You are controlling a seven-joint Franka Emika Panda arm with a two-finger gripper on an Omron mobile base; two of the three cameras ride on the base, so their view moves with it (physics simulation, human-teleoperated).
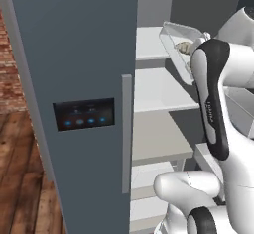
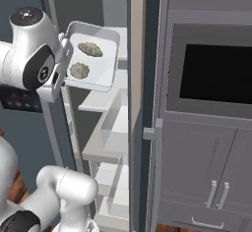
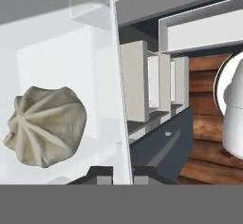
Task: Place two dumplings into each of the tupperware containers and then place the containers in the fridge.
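Gripper clamped on rim of whitish container, upper left of right base view, w/ two loose dumplings inside: light, stiff, slippery, so prob keep level.

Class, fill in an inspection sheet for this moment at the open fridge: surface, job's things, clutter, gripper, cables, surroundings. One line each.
Surface: white fridge shelves, bare where visible.
Job's things: whitish tupperware container held tilted in front of the upper shelves, two dumplings inside; fridge open.
Clutter: nothing seen.
Gripper: gripper shut on the container's rim.
Cables: nothing seen.
Surroundings: fridge door's black panel with blue lights; oven and grey cabinets to the right; wooden floor; brick wall.
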